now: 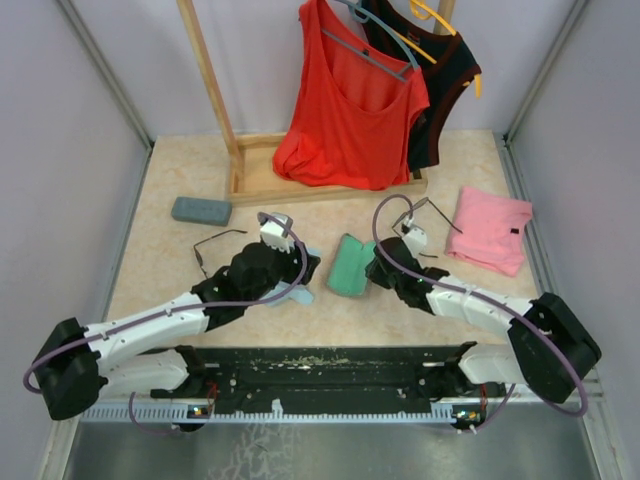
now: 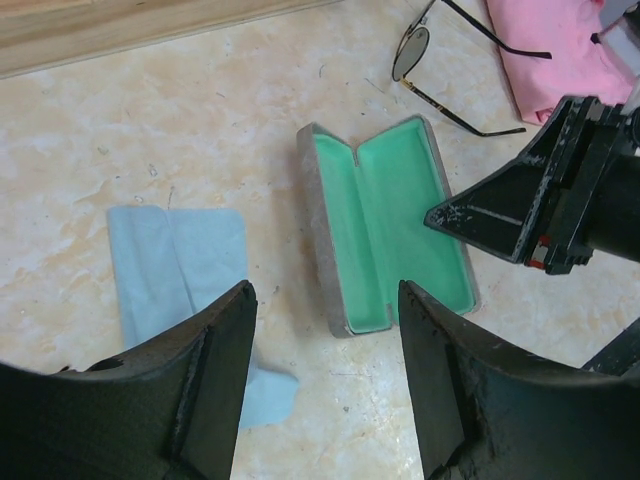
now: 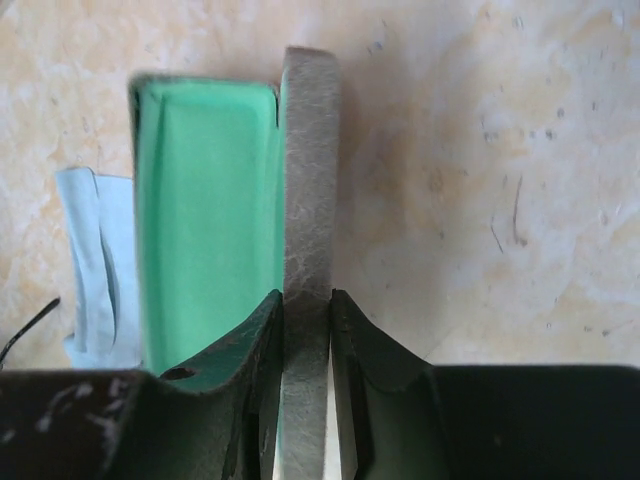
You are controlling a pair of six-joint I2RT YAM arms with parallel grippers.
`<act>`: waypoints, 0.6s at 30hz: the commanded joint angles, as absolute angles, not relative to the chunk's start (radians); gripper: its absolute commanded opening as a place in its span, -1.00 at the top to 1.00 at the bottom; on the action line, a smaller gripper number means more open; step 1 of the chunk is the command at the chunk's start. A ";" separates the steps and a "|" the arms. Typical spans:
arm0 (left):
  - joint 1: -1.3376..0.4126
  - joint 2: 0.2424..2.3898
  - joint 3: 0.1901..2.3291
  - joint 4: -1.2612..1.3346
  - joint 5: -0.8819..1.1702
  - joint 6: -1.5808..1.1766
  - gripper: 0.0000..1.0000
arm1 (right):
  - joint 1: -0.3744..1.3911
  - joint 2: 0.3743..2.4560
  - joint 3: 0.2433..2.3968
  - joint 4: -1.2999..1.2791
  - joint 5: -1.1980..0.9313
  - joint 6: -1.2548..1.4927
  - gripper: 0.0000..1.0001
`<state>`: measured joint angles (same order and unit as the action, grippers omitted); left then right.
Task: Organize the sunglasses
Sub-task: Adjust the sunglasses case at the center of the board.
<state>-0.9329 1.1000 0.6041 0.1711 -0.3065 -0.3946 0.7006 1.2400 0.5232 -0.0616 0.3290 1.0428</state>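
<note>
With my right end effector (image 3: 308, 305) clenched on the wall of the open case (image 3: 310, 150), I'd keep it flat and steady so my released left end effector (image 2: 325, 295) can fetch the sunglasses (image 2: 411, 52) lying just beyond.

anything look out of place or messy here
The left sunglasses and the right sunglasses lie loose on the table, outside any case. The green-lined case lies open and empty, its wall pinched by the right gripper. A pink garment also lies there, beside the right sunglasses.
</note>
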 commanded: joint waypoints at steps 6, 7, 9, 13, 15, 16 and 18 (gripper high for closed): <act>-0.919 1.040 0.598 0.111 -0.344 -0.377 -0.30 | 0.687 1.303 0.773 -0.148 0.407 0.580 0.62; -0.919 1.033 0.598 0.105 -0.346 -0.377 -0.30 | 0.688 1.316 0.801 -0.158 0.402 0.510 0.63; -0.915 1.020 0.594 0.093 -0.351 -0.378 -0.31 | 0.688 1.351 0.859 -0.189 0.384 0.369 0.63; -0.912 0.995 0.586 0.074 -0.358 -0.379 -0.31 | 0.689 1.454 0.975 -0.267 0.348 0.097 0.64; -0.910 0.983 0.583 0.061 -0.363 -0.383 -0.31 | 0.689 1.505 1.019 -0.303 0.340 0.004 0.64; -0.910 0.976 0.580 0.052 -0.364 -0.386 -0.31 | 0.689 1.531 1.034 -0.311 0.331 -0.041 0.64; -0.911 0.963 0.574 0.038 -0.368 -0.396 -0.31 | 0.688 1.554 1.051 -0.304 0.296 -0.143 0.64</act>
